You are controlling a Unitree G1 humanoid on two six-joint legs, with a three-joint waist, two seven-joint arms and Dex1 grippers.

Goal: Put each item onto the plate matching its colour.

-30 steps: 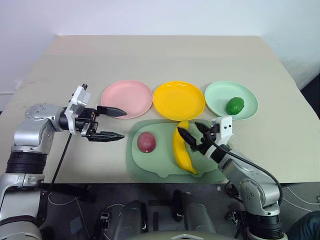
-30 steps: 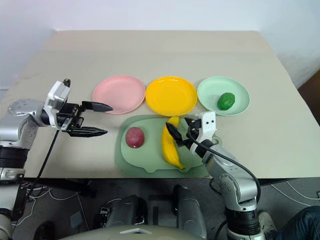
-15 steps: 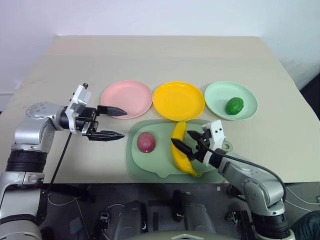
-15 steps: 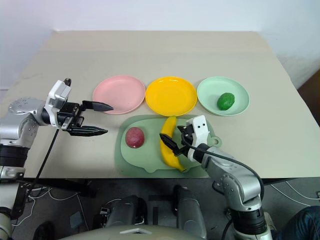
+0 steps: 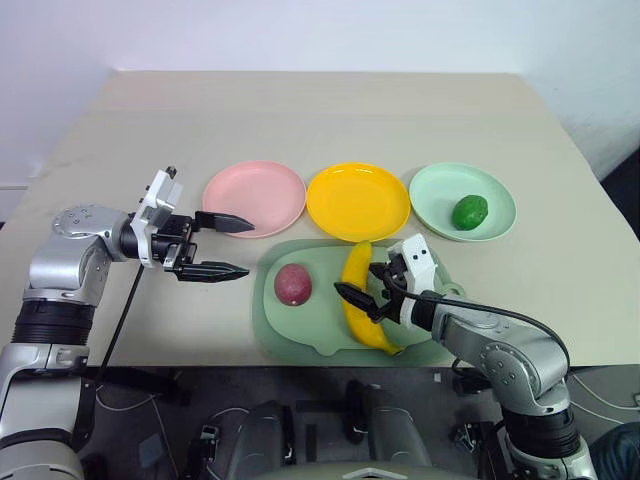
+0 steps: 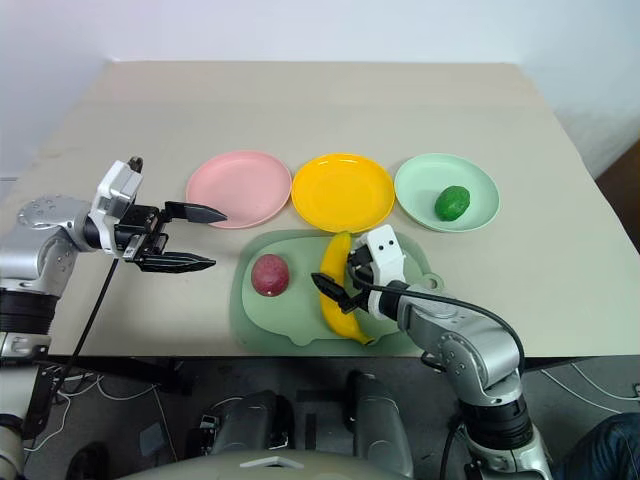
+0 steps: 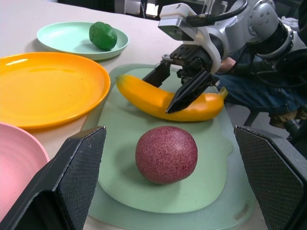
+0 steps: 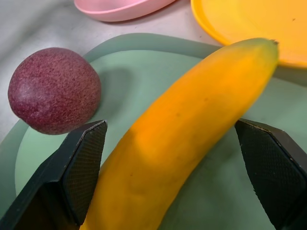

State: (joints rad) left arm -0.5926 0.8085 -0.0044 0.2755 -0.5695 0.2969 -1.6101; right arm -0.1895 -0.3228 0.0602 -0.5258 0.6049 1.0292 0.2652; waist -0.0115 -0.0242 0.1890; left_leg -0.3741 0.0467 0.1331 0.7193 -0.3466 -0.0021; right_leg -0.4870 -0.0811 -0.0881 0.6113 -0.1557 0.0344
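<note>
**Banana straddled by the right gripper on the pig-shaped mat**

Banana (image 5: 362, 300), smooth, curved and glossy yellow, lies on the matte pale green mat (image 5: 300, 330) beside the round, finely speckled red-purple fruit (image 5: 292, 284). The right gripper (image 6: 337, 279) has its black fingers spread either side of the banana's middle; contact seems likely but is hard to confirm. The left gripper (image 5: 222, 246) hovers wide open and empty near the shallow pink plate (image 5: 254, 197). The bumpy green fruit (image 5: 469, 212) sits on the mint plate (image 5: 498, 195); the yellow plate (image 5: 358, 200) is bare.
</note>
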